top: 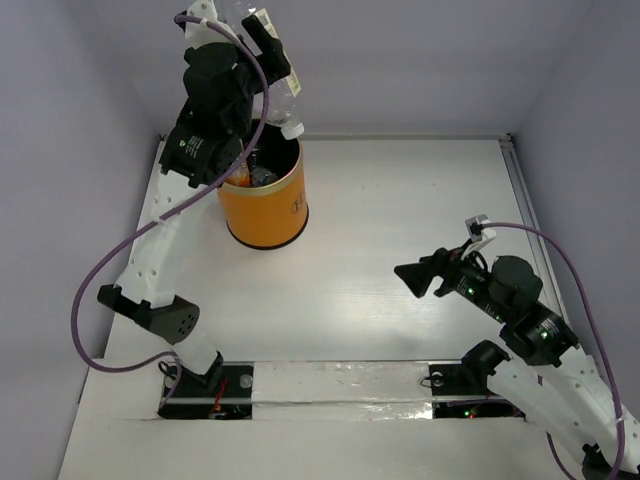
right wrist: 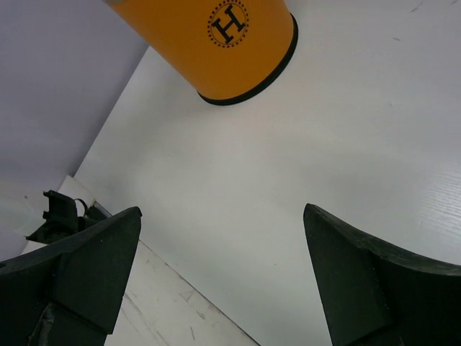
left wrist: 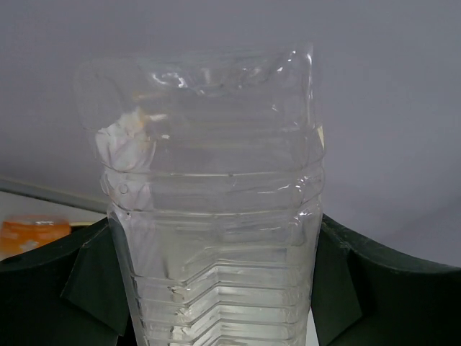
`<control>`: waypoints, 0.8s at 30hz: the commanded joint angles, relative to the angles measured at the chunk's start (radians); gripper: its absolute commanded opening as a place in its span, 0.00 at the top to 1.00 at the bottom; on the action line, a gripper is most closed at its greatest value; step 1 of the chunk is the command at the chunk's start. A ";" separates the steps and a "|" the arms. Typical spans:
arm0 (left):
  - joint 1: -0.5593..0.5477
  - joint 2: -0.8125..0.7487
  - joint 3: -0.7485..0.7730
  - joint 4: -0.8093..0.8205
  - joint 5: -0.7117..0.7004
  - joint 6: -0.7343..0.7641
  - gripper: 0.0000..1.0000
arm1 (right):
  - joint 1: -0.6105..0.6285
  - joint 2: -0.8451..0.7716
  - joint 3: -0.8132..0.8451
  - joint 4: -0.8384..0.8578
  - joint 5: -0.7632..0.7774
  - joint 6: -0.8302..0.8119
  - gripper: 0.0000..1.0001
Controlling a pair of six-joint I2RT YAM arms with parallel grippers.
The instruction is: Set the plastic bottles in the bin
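Note:
The orange-yellow bin [top: 265, 205] stands at the back left of the table, with bottles partly visible inside its black interior. My left gripper [top: 268, 45] is raised above the bin and shut on the larger ribbed clear bottle [top: 278, 95], which hangs neck down over the bin's far rim. In the left wrist view the ribbed bottle [left wrist: 216, 231] fills the gap between both fingers. My right gripper [top: 412, 275] is open and empty, well above the table at the right. The bin [right wrist: 216, 43] with its dark logo shows in the right wrist view.
The white table [top: 400, 200] has a raised rim along its right side [top: 520, 190]. Taped strips [top: 340, 385] run between the arm bases at the near edge. A purple cable loops off the left arm [top: 85, 320].

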State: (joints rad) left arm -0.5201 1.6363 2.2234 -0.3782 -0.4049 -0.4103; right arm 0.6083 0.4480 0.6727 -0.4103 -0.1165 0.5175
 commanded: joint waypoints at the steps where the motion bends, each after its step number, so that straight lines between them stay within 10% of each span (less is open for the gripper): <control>1: 0.000 0.033 -0.090 0.151 -0.123 0.140 0.58 | -0.002 -0.002 0.004 0.071 -0.012 -0.004 0.01; 18: 0.089 0.102 -0.424 0.581 -0.331 0.395 0.60 | -0.002 -0.097 -0.055 0.031 0.009 0.088 0.00; 24: 0.057 -0.044 -0.730 0.637 -0.318 0.269 0.35 | -0.002 -0.083 -0.062 0.070 0.037 0.110 0.00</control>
State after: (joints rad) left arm -0.4374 1.7264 1.5848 0.2096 -0.7044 -0.0978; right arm 0.6083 0.3595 0.6121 -0.3893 -0.1055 0.6071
